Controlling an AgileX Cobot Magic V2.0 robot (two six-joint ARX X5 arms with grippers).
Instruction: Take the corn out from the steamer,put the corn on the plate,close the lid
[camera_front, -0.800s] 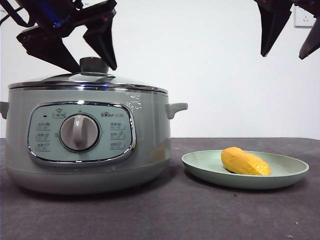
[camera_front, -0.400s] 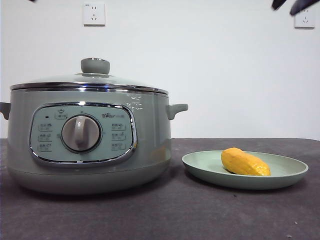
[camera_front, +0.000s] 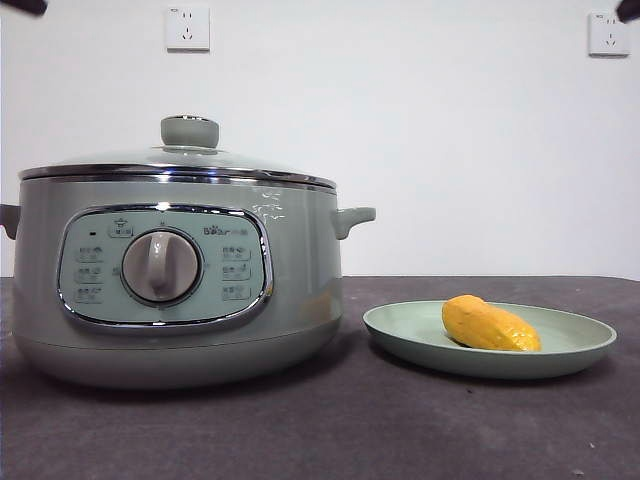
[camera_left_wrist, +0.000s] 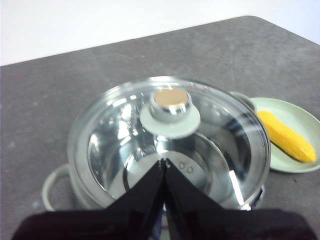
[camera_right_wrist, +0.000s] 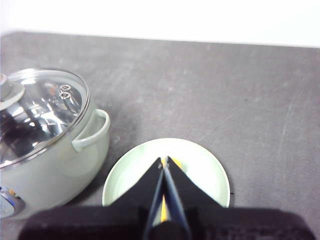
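The grey-green steamer (camera_front: 170, 290) stands at the left with its glass lid (camera_front: 175, 160) seated on the chrome rim. Beside it on the right, the corn (camera_front: 490, 324) lies on the pale green plate (camera_front: 400, 330). From high above the pot, my left gripper (camera_left_wrist: 164, 162) is shut and empty, looking down on the lid (camera_left_wrist: 170, 125) with the corn (camera_left_wrist: 286, 136) off to one side. Well above the plate (camera_right_wrist: 200, 160), my right gripper (camera_right_wrist: 164, 161) is shut and empty, and its jaws hide most of the corn (camera_right_wrist: 163, 207). The steamer (camera_right_wrist: 40, 150) shows beside the plate there.
Two white wall sockets (camera_front: 187, 28) (camera_front: 609, 33) sit on the white back wall. The dark table top (camera_front: 400, 430) stretches in front of the pot and the plate. Only black arm tips (camera_front: 25, 6) show at the top corners of the front view.
A second ago a gripper stood around the lid knob and another hung at the upper right. Both have risen out of the front view. Pot, lid, plate and corn have not moved.
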